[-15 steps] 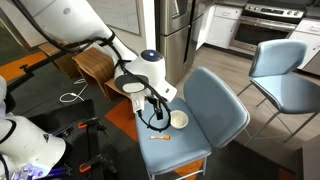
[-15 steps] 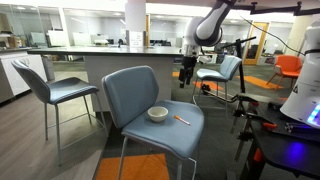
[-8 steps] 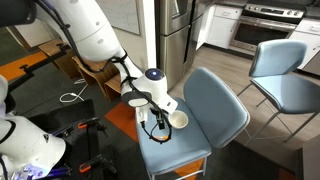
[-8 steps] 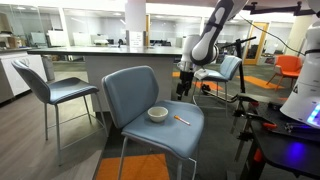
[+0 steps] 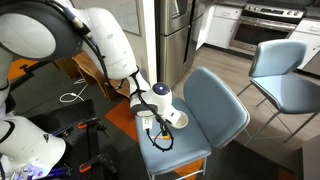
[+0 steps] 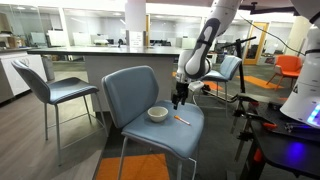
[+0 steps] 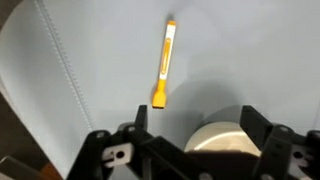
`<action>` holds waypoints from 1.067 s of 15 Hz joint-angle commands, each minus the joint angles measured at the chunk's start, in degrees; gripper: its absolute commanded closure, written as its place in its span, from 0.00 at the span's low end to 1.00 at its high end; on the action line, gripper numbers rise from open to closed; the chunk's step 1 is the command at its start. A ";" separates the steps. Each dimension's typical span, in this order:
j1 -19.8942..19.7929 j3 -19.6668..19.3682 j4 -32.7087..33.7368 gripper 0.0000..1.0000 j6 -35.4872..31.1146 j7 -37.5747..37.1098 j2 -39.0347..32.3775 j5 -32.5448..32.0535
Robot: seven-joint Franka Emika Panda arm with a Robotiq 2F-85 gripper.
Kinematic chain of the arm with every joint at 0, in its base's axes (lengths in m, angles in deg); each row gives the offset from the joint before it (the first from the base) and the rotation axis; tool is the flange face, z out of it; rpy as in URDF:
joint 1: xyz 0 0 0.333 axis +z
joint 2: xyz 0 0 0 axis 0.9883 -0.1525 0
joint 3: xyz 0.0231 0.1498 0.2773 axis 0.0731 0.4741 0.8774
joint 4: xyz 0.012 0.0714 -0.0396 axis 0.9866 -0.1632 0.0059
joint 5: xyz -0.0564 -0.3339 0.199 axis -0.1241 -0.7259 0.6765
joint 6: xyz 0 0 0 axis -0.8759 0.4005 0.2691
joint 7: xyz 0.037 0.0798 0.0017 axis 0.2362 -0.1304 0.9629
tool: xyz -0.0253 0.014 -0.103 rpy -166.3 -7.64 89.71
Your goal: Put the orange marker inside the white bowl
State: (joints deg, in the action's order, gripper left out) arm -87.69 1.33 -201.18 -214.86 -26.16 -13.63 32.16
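Note:
The orange marker (image 7: 164, 62) lies flat on the blue chair seat (image 7: 70, 70), with its paler end pointing away from the jaws. It also shows in an exterior view (image 6: 183, 120). The white bowl (image 6: 158, 113) stands on the seat beside it. In the wrist view the bowl (image 7: 225, 135) sits partly behind the jaws. My gripper (image 7: 197, 125) is open and empty. It hovers a little above the seat (image 6: 179, 100), over the marker and the bowl's edge. In an exterior view the gripper (image 5: 156, 126) partly hides the marker, and part of the bowl (image 5: 180, 119) shows.
The blue chair has a tall backrest (image 6: 128, 88) behind the bowl. Other blue chairs (image 6: 45, 88) (image 5: 283, 70) stand nearby. A counter (image 6: 90, 55) runs behind. Robot hardware (image 6: 290, 140) stands close to the seat's side.
The arm has come down and in toward the seat. The gripper has dropped from well above the chair to just over the marker. Marker and bowl have not moved.

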 commanded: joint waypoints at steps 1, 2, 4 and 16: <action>-1.60 1.95 3.65 0.00 -2.20 -3.04 -4.70 1.57; -1.79 2.15 4.29 0.00 -2.32 -3.77 -5.74 1.85; -2.11 2.26 5.36 0.00 -2.76 -5.08 -7.53 2.46; -5.58 4.08 9.69 0.48 -1.87 -4.96 -13.96 3.33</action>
State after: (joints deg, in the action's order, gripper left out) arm -92.08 4.13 -192.89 -216.36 -30.55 -26.26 34.66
